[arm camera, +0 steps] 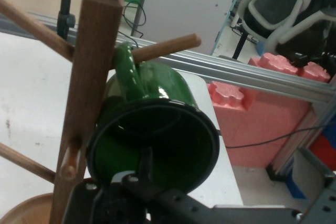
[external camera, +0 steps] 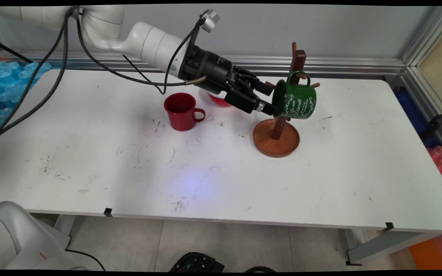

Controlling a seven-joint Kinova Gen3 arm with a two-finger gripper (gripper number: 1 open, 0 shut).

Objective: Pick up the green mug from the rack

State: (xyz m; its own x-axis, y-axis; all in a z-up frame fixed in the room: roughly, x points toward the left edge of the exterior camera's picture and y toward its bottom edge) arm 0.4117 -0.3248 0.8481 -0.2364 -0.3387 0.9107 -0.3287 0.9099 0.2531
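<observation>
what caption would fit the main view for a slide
Gripper open at the rim of a green mug whose handle hangs on a wooden mug tree, red mug standing nearby.

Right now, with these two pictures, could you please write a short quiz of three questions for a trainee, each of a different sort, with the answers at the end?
1. True or false: the green mug stands upright on the table.
2. Which thing is the gripper at? A) the red mug B) the green mug's rim C) the wooden stand's base
3. Fill in: the green mug's handle is hooked over a ____ of the wooden mug stand.

Key
1. False: it hangs tilted on the stand.
2. B; in the hand view one finger reaches inside the mug's mouth.
3. peg
</observation>
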